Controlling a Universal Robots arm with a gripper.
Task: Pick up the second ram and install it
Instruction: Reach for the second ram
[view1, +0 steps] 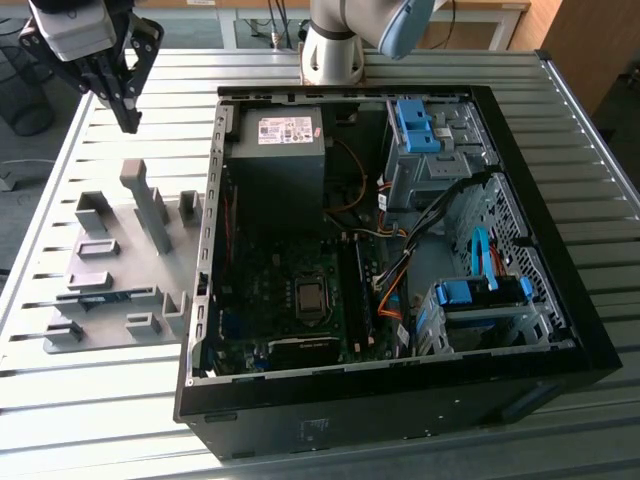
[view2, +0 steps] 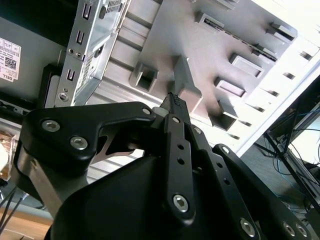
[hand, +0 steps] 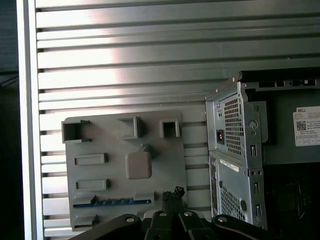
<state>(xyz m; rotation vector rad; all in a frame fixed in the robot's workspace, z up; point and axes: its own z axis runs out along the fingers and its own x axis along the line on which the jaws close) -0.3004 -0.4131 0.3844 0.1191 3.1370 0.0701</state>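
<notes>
fingers (view1: 129, 118) clenched, empty, raised over the table (view1: 120, 400) | second ram (hand: 112, 202) below them, well apart, standing on edge in grey holder tray (hand: 115, 180) slot, likely so its top stays graspable | open computer case (view1: 400, 415) beside tray

Setting: robotics lab or test workshop; slatted aluminium bench (view1: 100, 400) with the robot arm's base (view1: 333, 55) standing at its far edge; open desktop PC case (view1: 400, 415) lying on its side, motherboard (view1: 300, 300) and wiring exposed; grey holder plate (view1: 118, 275) with slotted blocks beside the case; wooden furniture (view1: 565, 40) behind the bench.
</notes>
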